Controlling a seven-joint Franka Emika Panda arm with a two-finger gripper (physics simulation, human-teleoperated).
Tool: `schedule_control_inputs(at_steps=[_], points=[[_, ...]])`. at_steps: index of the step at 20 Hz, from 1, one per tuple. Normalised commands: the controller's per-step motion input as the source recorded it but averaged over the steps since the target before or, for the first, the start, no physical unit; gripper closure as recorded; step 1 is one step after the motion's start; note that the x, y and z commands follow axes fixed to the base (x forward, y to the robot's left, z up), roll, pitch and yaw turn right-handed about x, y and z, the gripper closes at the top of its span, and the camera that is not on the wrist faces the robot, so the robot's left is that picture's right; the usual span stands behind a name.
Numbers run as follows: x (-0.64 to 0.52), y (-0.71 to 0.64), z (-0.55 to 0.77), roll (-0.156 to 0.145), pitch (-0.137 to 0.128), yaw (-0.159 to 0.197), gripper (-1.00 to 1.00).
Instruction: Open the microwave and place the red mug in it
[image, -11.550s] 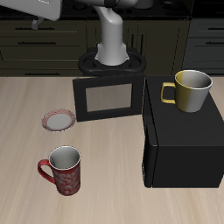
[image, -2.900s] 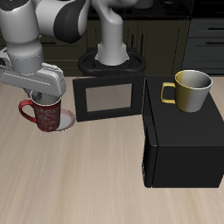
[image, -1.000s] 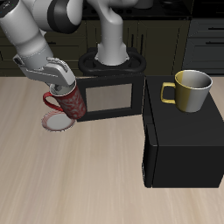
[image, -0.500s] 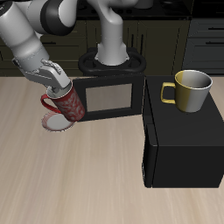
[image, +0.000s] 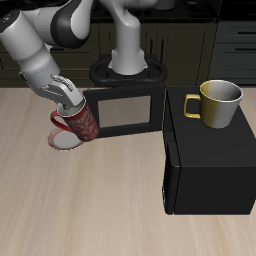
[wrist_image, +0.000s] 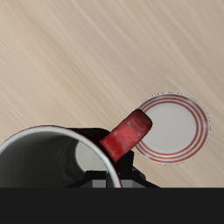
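Grip: while the red mug (image: 79, 121) hangs tilted above the bench (image: 110, 190), the hand (image: 68, 98) is clamped on its rim, the mouth turned up toward the wrist.
Why tilted: judging by the task, the mug is being carried sideways toward the microwave (image: 212, 162), so the lean looks like a product of the arm's reach, not a pour.
Mug position: clear of the bench, just in front of the swung-open microwave door (image: 123, 110), its red loop handle (wrist_image: 126, 137) pointing down over a small red-rimmed plate (wrist_image: 174, 129).
Door: it stands open and square to the oven, facing the front edge with its grey window showing.
Obstacle: the door sits behind the mug, so the route to the oven cavity probably has to pass along its front.
Bystander: a yellow mug (image: 215, 103) rests on top of the microwave, well away from the carry.
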Motion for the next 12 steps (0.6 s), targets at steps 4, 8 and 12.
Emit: schedule_control_inputs(at_steps=[4,8,12], points=[[-0.06,0.05,-0.08,-0.001,0.027,0.007,1.0],[-0.14,0.18,-0.09,0.024,0.018,0.022,1.0],[-0.15,0.16,-0.04,0.011,0.018,0.011,1.0]])
